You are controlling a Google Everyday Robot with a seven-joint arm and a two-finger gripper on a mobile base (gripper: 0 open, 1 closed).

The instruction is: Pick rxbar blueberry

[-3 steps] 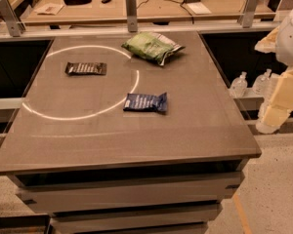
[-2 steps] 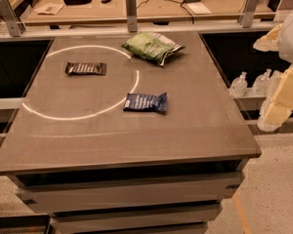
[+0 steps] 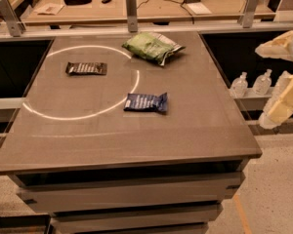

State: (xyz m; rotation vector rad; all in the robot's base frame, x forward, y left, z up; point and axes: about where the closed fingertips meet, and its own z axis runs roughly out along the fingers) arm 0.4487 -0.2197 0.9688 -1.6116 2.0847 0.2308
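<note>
A white ring is drawn on the left half of the grey table; everything here is placed by that ring. The rxbar blueberry, a small flat dark-blue wrapper with pale lettering, lies flat at the ring's lower right; its left crimped end sits on or just at the white line, and the rest of it lies outside the ring, towards the middle of the table. Nothing touches or covers it.

A dark brown bar lies flat inside the ring, in its upper part, and is clear of the line. A green crinkled bag rests just outside the ring's upper right, its near corner close to the line; it is well apart from the blue wrapper.

The gripper is far to the right of the ring, past the table's right edge and above no part of the tabletop; it is partly cut off by the frame. Its two cream fingers seem to be spread wide, one reaching left at the level of the ring's top, the other slanting down towards the level of the ring's bottom; the gap between them holds nothing, and they touch none of the three packets. Seen through that gap, a few small clear bottles stand on a low ledge beside the table. A wooden bench with cables and small items runs beyond the far side of the ring.
</note>
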